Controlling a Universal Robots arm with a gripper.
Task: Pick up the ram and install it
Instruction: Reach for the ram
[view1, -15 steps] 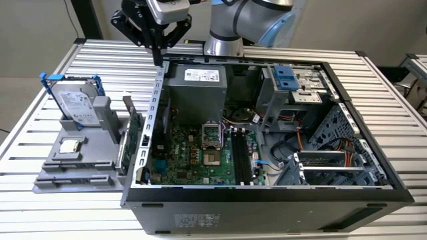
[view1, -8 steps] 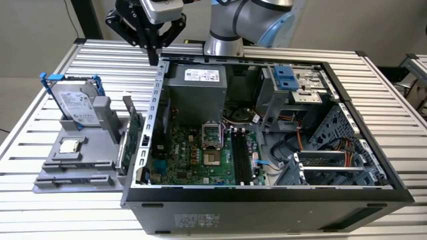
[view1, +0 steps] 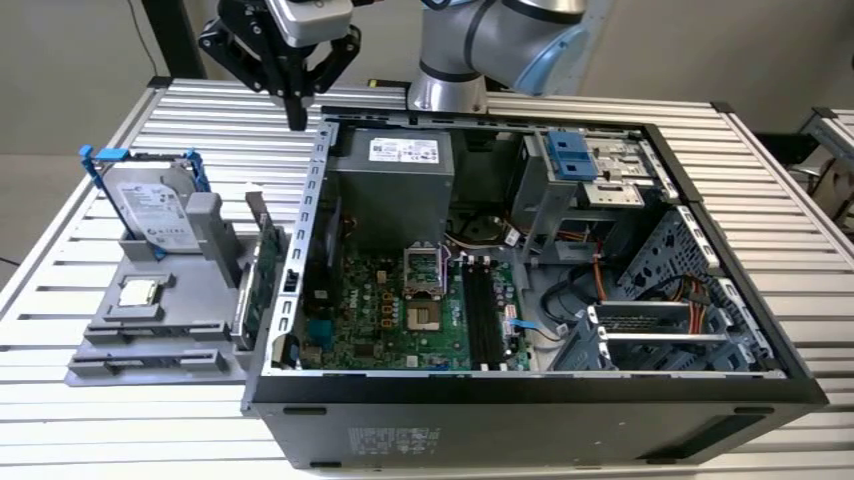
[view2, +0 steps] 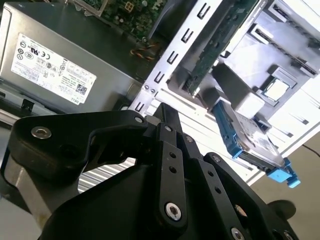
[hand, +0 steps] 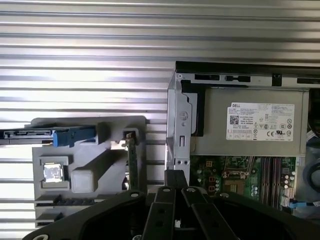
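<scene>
The ram (view1: 262, 268) is a slim dark stick sitting in a long, narrow slot at the front of the grey holder (view1: 147, 345), beside the open computer case. It also shows in the first wrist view (hand: 132, 162) and the second wrist view (view2: 216, 54). My gripper (view1: 296, 122) hangs high above the table behind the holder, near the case's back corner. Its black fingers (hand: 176, 180) are pressed together with nothing between them, well clear of the ram. Inside the case, the black memory slots (view1: 481, 312) lie on the green motherboard (view1: 387, 310).
A silver hard drive with blue rails (view1: 150, 205) stands upright at the holder's back. A small square processor chip (view1: 140, 292) lies flat on the holder. The grey power supply (view1: 394, 180), drive cages (view1: 587, 170) and cables (view1: 587, 290) crowd the case. The slatted metal table (view1: 80, 420) surrounds everything.
</scene>
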